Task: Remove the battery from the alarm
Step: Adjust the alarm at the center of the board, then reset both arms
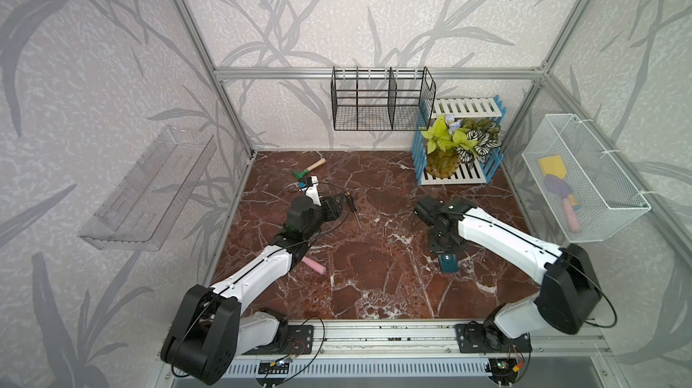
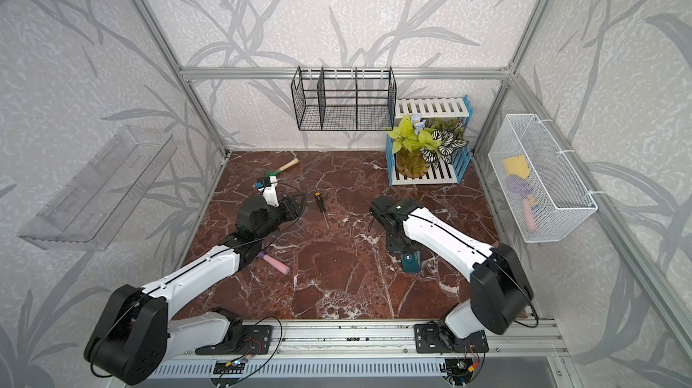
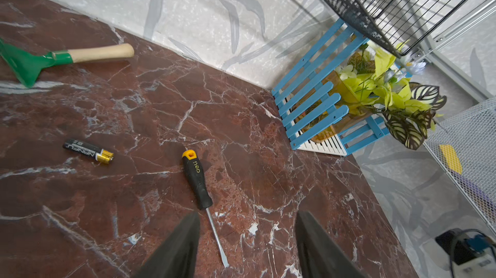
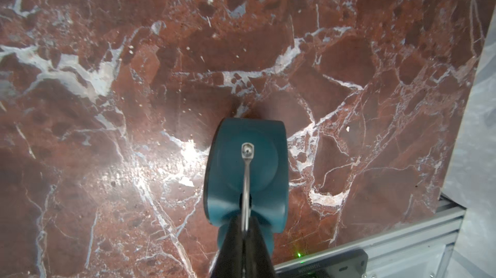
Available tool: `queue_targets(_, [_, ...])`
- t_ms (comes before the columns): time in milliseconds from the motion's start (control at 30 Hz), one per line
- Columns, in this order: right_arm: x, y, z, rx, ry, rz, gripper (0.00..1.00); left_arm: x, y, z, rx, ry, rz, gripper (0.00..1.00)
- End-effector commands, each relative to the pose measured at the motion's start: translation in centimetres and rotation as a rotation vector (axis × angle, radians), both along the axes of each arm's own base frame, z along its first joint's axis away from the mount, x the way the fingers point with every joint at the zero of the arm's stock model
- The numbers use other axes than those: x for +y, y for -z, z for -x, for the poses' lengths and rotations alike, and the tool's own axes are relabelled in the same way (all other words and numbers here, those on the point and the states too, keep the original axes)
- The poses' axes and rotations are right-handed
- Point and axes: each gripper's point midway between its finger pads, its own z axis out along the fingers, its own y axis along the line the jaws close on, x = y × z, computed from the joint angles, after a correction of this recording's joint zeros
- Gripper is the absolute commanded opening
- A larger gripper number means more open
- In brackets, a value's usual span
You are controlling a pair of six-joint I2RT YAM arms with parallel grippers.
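Red-brown veined marble tabletop point(image 3: 150, 107) carries everything I care about here. My right gripper point(image 4: 245, 221) is pinched tight on the dark-teal rounded plastic alarm point(image 4: 228, 172), holding it by a thin metal strip point(image 4: 245, 182) fixed to its body. I cannot tell whether the alarm rests on the tabletop or hangs just off it.

My left gripper point(image 3: 248, 216) is spread open and empty above the tabletop. The black-handled, yellow-capped flat screwdriver point(image 3: 198, 182) lies just ahead of one finger, blade pointing back at the gripper.

The short black cylindrical battery with a gold end point(image 3: 87, 151) is already out of the alarm and lies flat on the tabletop. It is ahead of the left gripper and off to the side, past the screwdriver handle, toward the green wooden-handled hand rake point(image 3: 29, 67). Its long axis runs roughly along the line between the left fingers, so I judge a grasp would need a wrist turn. The left arm is by far the nearer. The top views do not show the battery.
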Motion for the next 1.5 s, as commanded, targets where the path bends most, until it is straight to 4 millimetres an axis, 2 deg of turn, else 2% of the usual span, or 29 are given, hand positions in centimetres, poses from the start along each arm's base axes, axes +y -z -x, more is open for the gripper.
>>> queue_targets(0, [2.6, 0.8, -2.2, -0.035, 0.032, 0.045, 0.00, 1.4, 0.0, 0.5, -0.012, -0.040, -0.031, 0.61])
queue_targets(200, [10.3, 2.7, -5.5, 0.016, -0.036, 0.002, 0.02, 3.2, 0.0, 1.0, -0.002, -0.090, -0.071, 0.61])
queue_targets(300, [12.9, 3.6, -6.4, 0.027, -0.067, -0.031, 0.04, 4.0, 0.1, 1.4, 0.001, -0.115, -0.086, 0.61])
queue_targets(400, [15.0, 3.6, -7.3, 0.023, -0.098, -0.087, 0.14, 4.5, 0.1, 1.7, 0.000, -0.132, -0.099, 0.61])
queue_targets(467, [16.3, 2.7, -8.0, 0.003, -0.147, -0.140, 0.22, 4.7, 0.1, 1.8, -0.005, -0.138, -0.105, 0.62])
queue_targets(500, [17.0, 1.5, -8.4, -0.024, -0.175, -0.176, 0.26, 4.8, 0.1, 1.8, -0.009, -0.140, -0.109, 0.62])
queue_targets(600, [17.4, -1.6, -8.8, -0.101, -0.255, -0.236, 0.47, 4.9, -0.2, 1.8, -0.026, -0.143, -0.111, 0.63])
queue_targets(667, [16.2, -4.4, -9.0, -0.191, -0.313, -0.243, 0.50, 4.9, -0.5, 1.8, -0.040, -0.143, -0.117, 0.66])
queue_targets(700, [14.9, -6.3, -9.3, -0.270, -0.338, -0.237, 0.52, 5.0, -0.8, 1.8, -0.048, -0.145, -0.123, 0.71])
queue_targets(733, [13.5, -7.1, -9.8, -0.344, -0.346, -0.229, 0.56, 5.1, -0.9, 1.8, -0.057, -0.146, -0.136, 0.75])
queue_targets(767, [11.3, -9.5, -9.9, -0.456, -0.353, -0.248, 0.59, 5.2, -1.3, 1.9, -0.073, -0.147, -0.157, 0.83])
queue_targets(800, [9.3, -10.9, -10.1, -0.544, -0.366, -0.283, 0.60, 5.5, -1.4, 1.9, -0.090, -0.152, -0.184, 0.92])
queue_targets(833, [6.1, -10.8, -10.0, -0.632, -0.342, -0.301, 0.69, 6.0, -1.6, 2.0, -0.111, -0.171, -0.210, 0.99])
queue_targets(900, [-0.3, -10.9, -11.1, -0.887, -0.224, -0.349, 0.87, 7.5, -1.9, 2.1, -0.158, -0.233, -0.273, 1.00])
queue_targets(933, [-3.5, -10.8, -11.1, -0.986, -0.178, -0.323, 0.97, 8.4, -2.0, 2.2, -0.187, -0.268, -0.320, 1.00])
queue_targets(967, [-6.6, -10.1, -11.0, -1.048, -0.132, -0.249, 1.00, 9.5, -2.0, 2.2, -0.205, -0.309, -0.353, 1.00])
queue_targets(1000, [-9.0, -8.2, -10.8, -1.029, -0.111, -0.177, 0.99, 10.5, -1.6, 2.3, -0.206, -0.346, -0.382, 1.00])
queue_targets(1067, [-12.9, -4.7, -10.9, -0.951, -0.003, -0.159, 0.99, 12.6, -0.7, 2.2, -0.181, -0.415, -0.428, 1.00])
queue_targets(1100, [-14.0, -3.1, -11.2, -0.919, 0.026, -0.175, 0.99, 13.5, 0.1, 2.0, -0.155, -0.440, -0.457, 1.00])
queue_targets(1167, [-14.9, -0.7, -12.9, -0.930, -0.006, -0.120, 0.99, 14.7, 1.9, 1.6, -0.122, -0.461, -0.548, 1.00])
queue_targets(1233, [-14.7, 0.0, -15.0, -0.943, -0.063, -0.085, 0.99, 15.6, 4.1, 1.2, -0.108, -0.469, -0.619, 1.00])
queue_targets(1267, [-14.2, -0.1, -16.3, -0.952, -0.092, -0.132, 0.99, 15.9, 5.1, 1.1, -0.113, -0.477, -0.633, 1.00])
queue_targets(1300, [-14.1, 0.0, -17.1, -1.017, -0.099, -0.117, 0.99, 16.3, 6.3, 0.8, -0.117, -0.482, -0.632, 1.00])
queue_targets(1333, [-14.1, 0.9, -15.9, -1.042, -0.098, -0.123, 0.99, 16.5, 6.0, 0.2, -0.150, -0.492, -0.641, 1.00])
queue_targets(1400, [-15.5, 1.4, -15.2, -1.065, -0.026, -0.121, 0.99, 15.9, 5.4, -1.4, -0.205, -0.445, -0.648, 1.00])
queue_targets(1433, [-15.6, 2.0, -15.3, -1.012, -0.020, -0.116, 0.99, 15.9, 7.0, -1.9, -0.175, -0.417, -0.646, 1.00])
queue_targets(1467, [-15.4, 1.5, -15.6, -1.013, -0.028, -0.107, 0.99, 16.3, 6.9, -1.2, -0.225, -0.439, -0.610, 1.00])
